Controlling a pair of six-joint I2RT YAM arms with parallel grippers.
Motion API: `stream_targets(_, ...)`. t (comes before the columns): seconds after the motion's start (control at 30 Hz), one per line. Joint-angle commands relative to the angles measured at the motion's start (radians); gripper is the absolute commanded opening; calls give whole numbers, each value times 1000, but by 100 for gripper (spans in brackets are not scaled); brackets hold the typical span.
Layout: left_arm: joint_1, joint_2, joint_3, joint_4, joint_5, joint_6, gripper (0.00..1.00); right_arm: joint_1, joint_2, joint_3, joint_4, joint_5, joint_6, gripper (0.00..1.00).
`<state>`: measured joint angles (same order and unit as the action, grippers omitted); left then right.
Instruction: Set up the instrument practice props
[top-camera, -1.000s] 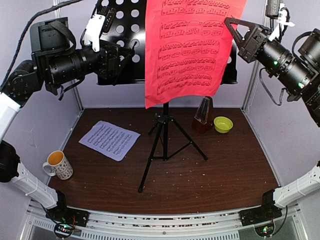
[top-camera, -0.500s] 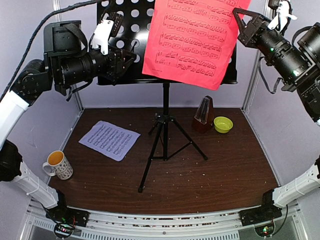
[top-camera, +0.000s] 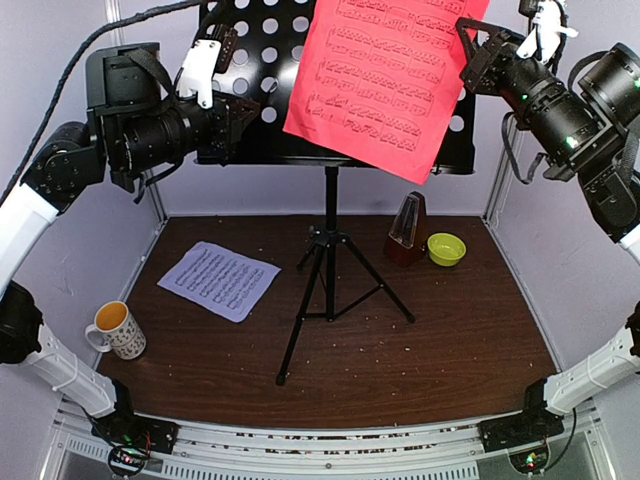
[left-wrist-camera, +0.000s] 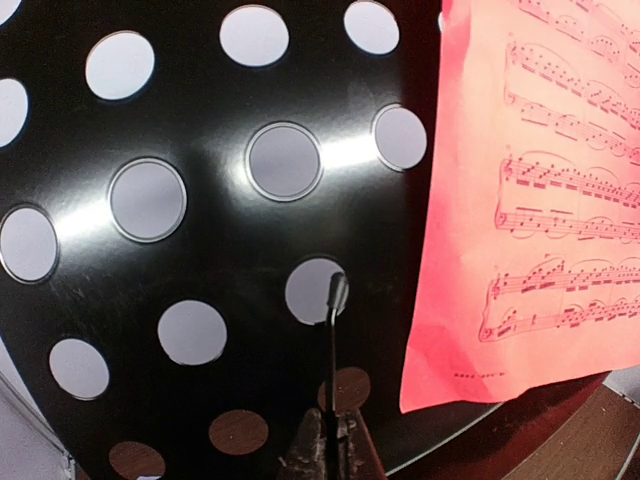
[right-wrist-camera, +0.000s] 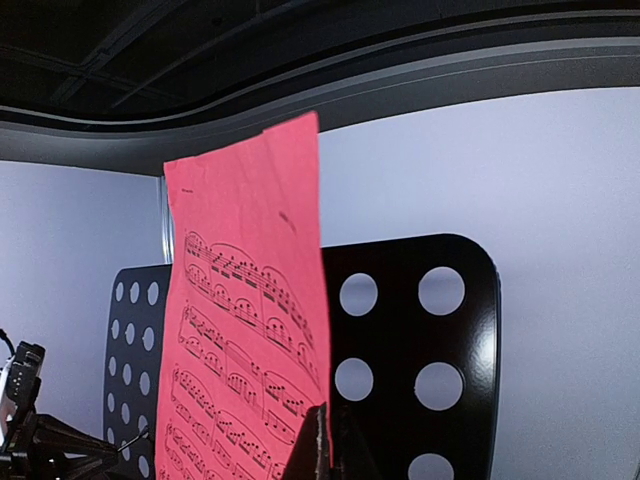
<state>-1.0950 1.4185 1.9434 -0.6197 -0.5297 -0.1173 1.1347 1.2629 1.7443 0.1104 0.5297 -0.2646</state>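
Note:
The black perforated music stand (top-camera: 262, 80) rises on its tripod (top-camera: 330, 290) at the back centre. My left gripper (top-camera: 250, 112) is at the desk's left part, shut on a thin black wire arm (left-wrist-camera: 334, 330) that stands up in front of the desk (left-wrist-camera: 200, 250). My right gripper (top-camera: 468, 45) is shut on the right edge of the red sheet (top-camera: 385, 80), which hangs tilted in front of the desk's right half. In the right wrist view the red sheet (right-wrist-camera: 245, 350) runs into the closed jaws (right-wrist-camera: 330, 445). The white sheet (top-camera: 220, 280) lies flat on the table. The brown metronome (top-camera: 407, 230) stands back right.
A yellow-green bowl (top-camera: 446, 248) sits just right of the metronome. A patterned mug (top-camera: 118, 330) stands at the table's front left corner. Pale walls and metal posts close in the sides and back. The tripod legs spread across the table's middle.
My left gripper has closed onto the stand's wire arm. The right gripper has risen and drawn the red sheet up, from hanging straight to tilted.

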Motion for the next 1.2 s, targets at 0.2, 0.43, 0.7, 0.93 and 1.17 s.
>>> stream_targets(0.2,0,-98,-123,184,-25,30,0,-12,0,-4,41,39,-37,0)
stream_targets(0.43,-1,-170,-263,343,34,128,0,-15,0,-12,41,30,-35,0)
stream_targets(0.7,-1,-201,-338,477,165,200,0,-16,29,15,29,-64,-28,0)
stream_targets(0.93,-2,-206,-372,536,239,249,0,-16,73,37,41,-159,-37,0)
stream_targets(1.17,0,-217,-399,556,267,270,0,-17,112,83,83,-253,-47,0)
